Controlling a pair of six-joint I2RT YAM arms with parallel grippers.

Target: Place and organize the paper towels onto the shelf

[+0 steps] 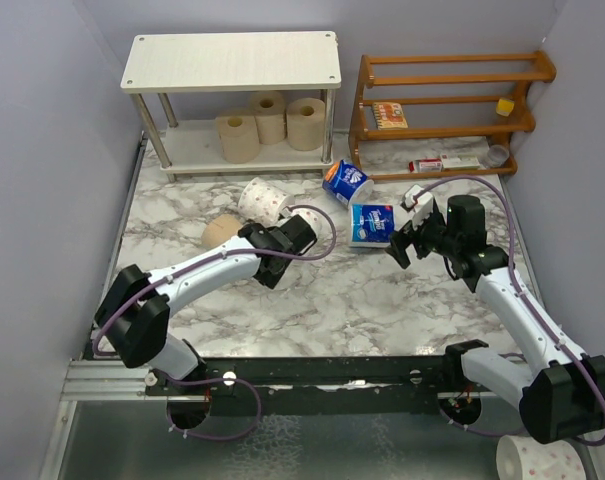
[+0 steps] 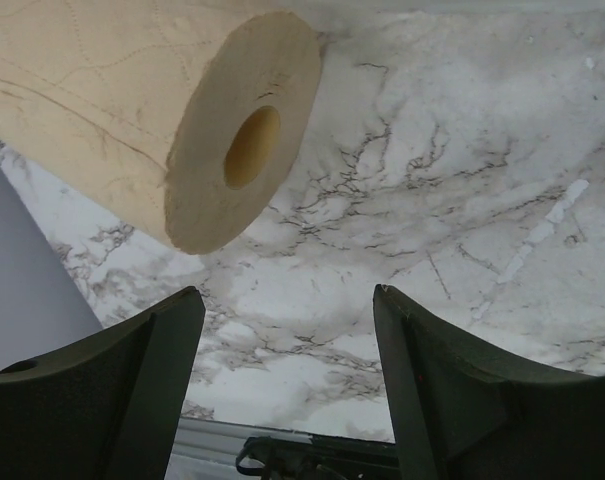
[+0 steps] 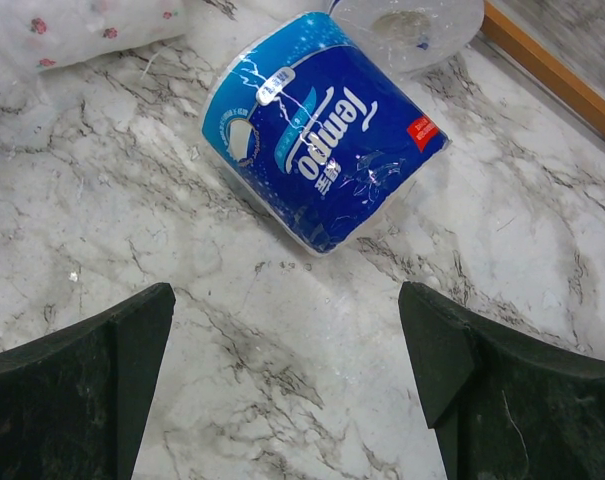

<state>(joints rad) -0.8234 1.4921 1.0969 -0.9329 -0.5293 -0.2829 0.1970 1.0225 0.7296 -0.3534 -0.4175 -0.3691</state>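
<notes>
The shelf (image 1: 232,60) stands at the back left with three tan paper towel rolls (image 1: 270,125) on its lower board. On the table lie two white pink-dotted rolls (image 1: 265,198), a tan roll (image 1: 219,232) and two blue-wrapped rolls (image 1: 347,182) (image 1: 371,223). My left gripper (image 1: 266,262) is open and empty just right of the tan roll, which fills the upper left of the left wrist view (image 2: 152,110) beyond the gripper (image 2: 287,293). My right gripper (image 1: 400,245) is open and empty just right of the nearer blue roll (image 3: 322,130), a short way from the gripper (image 3: 284,290).
An orange-brown wooden rack (image 1: 442,100) with small items stands at the back right. One pink-dotted roll (image 3: 82,25) and the second blue roll's end (image 3: 407,20) lie beyond the nearer blue roll. Another pink-dotted roll (image 1: 537,460) sits off the table at the bottom right.
</notes>
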